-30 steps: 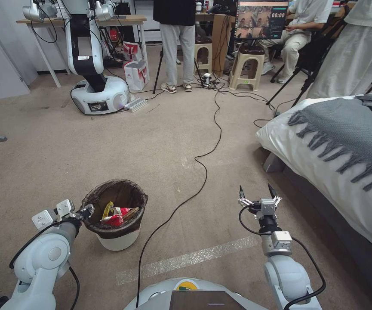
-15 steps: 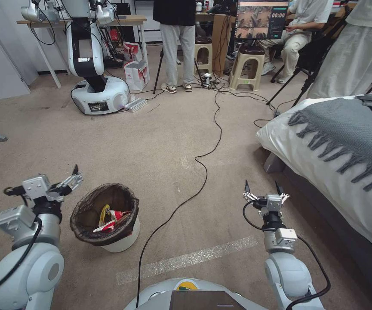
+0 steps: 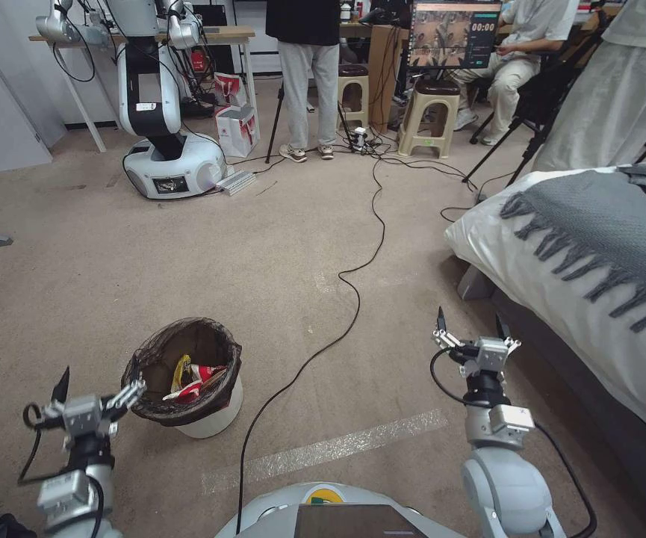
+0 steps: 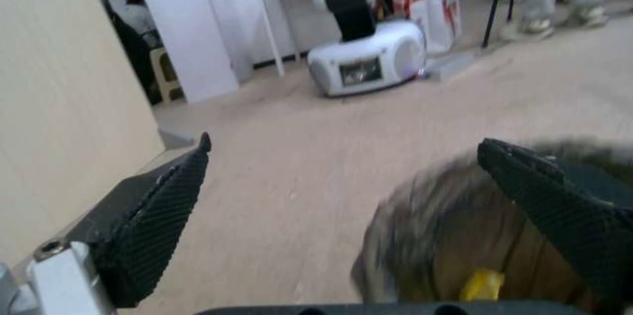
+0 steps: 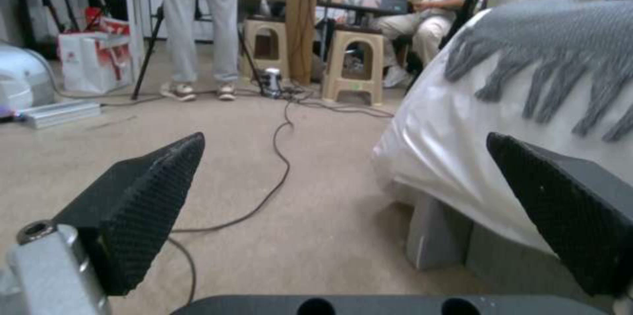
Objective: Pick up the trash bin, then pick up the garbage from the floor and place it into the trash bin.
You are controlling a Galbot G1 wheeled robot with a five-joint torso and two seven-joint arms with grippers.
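I see the left gripper point(image 3: 97, 388) spread wide beside the trash bin point(image 3: 210, 418); my head camera adds the right gripper point(image 3: 471, 326), likewise spread.

a monitor point(image 3: 453, 33) at the back shows a timer reading "00:00".

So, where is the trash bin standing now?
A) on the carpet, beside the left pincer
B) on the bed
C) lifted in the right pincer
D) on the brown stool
A: the trash bin stands on the floor, with the open left pincer at its rim, not gripping it.
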